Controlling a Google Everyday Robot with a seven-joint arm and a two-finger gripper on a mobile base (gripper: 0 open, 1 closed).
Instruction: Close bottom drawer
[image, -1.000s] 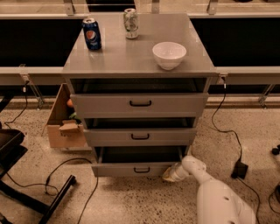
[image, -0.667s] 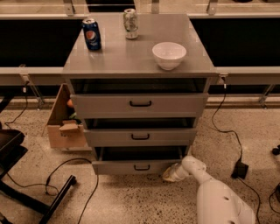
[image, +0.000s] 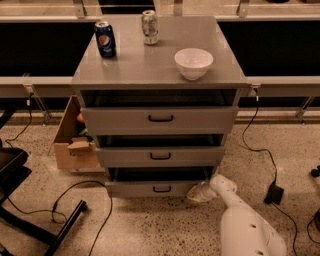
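The grey flat-fronted bottom drawer (image: 134, 189) with the small black handle is sitting slightly further in than a second ago, though a dark gap is still showing above it, so closing is underway. The pale rounded gripper (image: 196, 193) is pressing at its right front corner; whether it is open, I cannot tell. Nothing is blocking the inward slide; the black floor cable (image: 102, 215) is lying clear, down left.
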